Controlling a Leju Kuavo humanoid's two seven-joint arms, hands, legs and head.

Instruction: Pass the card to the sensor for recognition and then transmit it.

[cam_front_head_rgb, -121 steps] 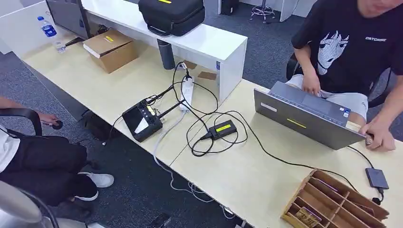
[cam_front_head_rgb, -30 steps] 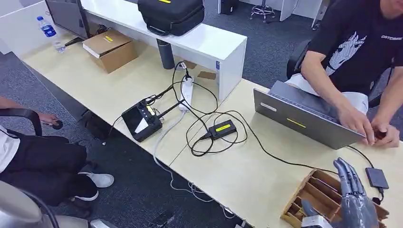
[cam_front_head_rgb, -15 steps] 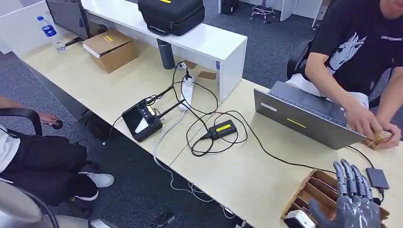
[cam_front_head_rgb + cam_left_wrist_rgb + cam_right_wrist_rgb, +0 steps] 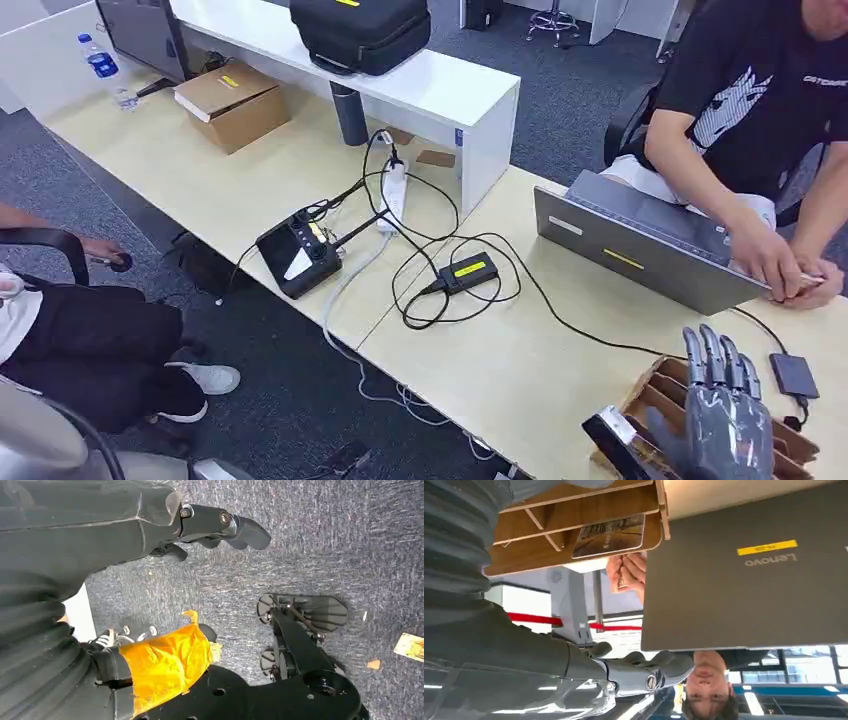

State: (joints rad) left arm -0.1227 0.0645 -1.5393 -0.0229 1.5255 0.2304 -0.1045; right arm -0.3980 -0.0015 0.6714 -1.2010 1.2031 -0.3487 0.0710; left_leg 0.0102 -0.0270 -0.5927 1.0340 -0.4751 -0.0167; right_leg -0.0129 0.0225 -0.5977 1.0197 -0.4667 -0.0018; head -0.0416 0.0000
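The card [image 4: 609, 535] stands on edge in a slot of the wooden rack [image 4: 760, 400] at five o'clock on the worktop [image 4: 520, 370], under the empty, spread right robot hand [image 4: 715, 420]; thin, stiff, probably slippery, best pinched at its edges.

The head view looks down from high onto the desk [image 4: 520, 370]. The right wrist view, turned upside down, sits low and close, sharing the wooden rack [image 4: 574, 520] and laptop [image 4: 744, 580]. The left wrist view faces carpet [image 4: 300, 545], seemingly hanging beside the body.
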